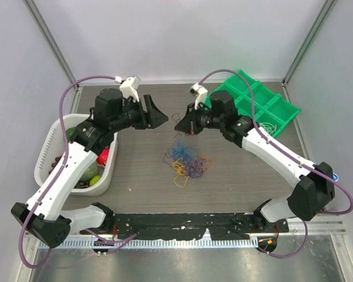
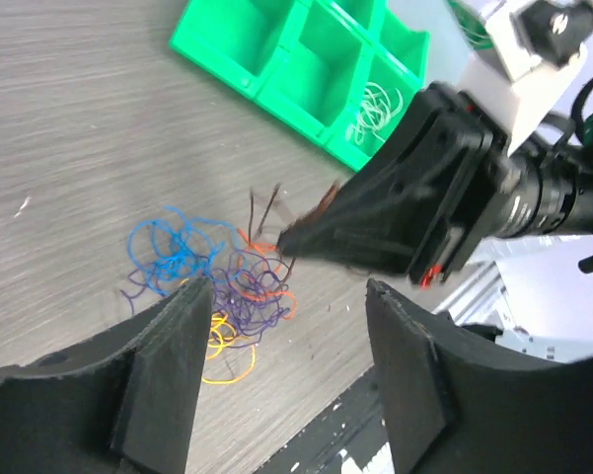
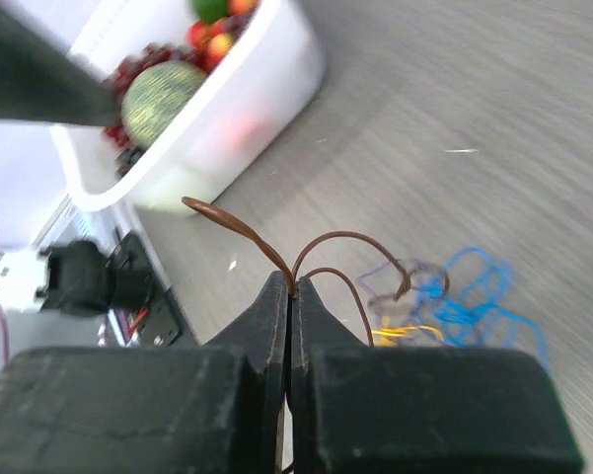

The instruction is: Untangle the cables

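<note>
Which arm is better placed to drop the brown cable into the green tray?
Right. The right gripper is shut on the brown cable, and the green tray lies on that arm's side. The left gripper is open, holding nothing.

Matt wood-grain table [image 1: 235, 176]; glossy green plastic tray [image 1: 285, 109]; smooth-skinned cables [image 2: 245, 288].

Premises: a robotics test cell of the laboratory kind. Grounds: a left arm [image 1: 67, 170] and a right arm [image 1: 276, 154], both white and jointed, are bolted to a black rail [image 1: 182, 223] at the near edge of a grey wood-grain worktop [image 1: 135, 182], enclosed by plain white panels [image 1: 176, 35] set in aluminium posts [image 1: 50, 44]. On the worktop are a green compartment tray [image 1: 285, 110], a white basket [image 1: 46, 154] of fruit and loose coloured cables [image 1: 185, 161].
</note>
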Action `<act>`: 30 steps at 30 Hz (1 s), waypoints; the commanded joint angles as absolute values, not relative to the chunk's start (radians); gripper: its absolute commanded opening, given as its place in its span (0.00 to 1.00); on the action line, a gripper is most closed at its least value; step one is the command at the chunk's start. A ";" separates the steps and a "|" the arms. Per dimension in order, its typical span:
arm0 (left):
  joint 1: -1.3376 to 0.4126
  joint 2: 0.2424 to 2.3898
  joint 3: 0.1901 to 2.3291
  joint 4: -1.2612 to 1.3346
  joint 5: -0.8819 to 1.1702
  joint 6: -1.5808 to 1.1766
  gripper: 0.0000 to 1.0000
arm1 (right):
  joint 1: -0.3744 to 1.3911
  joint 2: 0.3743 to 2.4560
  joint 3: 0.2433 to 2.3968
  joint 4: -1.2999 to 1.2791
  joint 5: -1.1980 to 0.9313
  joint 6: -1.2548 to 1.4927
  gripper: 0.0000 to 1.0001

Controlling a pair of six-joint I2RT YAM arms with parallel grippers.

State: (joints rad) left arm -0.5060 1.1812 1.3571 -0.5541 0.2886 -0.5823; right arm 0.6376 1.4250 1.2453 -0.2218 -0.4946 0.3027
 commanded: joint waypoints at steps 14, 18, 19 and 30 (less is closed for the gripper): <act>-0.499 1.120 1.335 -0.618 0.170 -0.548 0.75 | 0.031 1.709 1.381 -0.328 -0.301 0.565 0.01; -0.497 1.138 1.339 -0.655 0.173 -0.537 0.75 | 0.017 1.795 1.430 -0.409 -0.172 0.463 0.02; -0.499 1.147 1.341 -0.664 0.170 -0.537 0.75 | 0.018 1.821 1.449 -0.425 -0.140 0.425 0.03; -0.499 1.276 1.373 -0.759 0.187 -0.515 0.75 | 0.020 1.876 1.578 -0.572 0.035 0.345 0.52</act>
State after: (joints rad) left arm -0.5018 1.2388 1.3365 -0.7319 0.1616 -0.5354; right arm 0.0166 1.9034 1.4902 -0.5251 -0.0402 0.3748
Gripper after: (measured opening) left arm 0.753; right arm 0.487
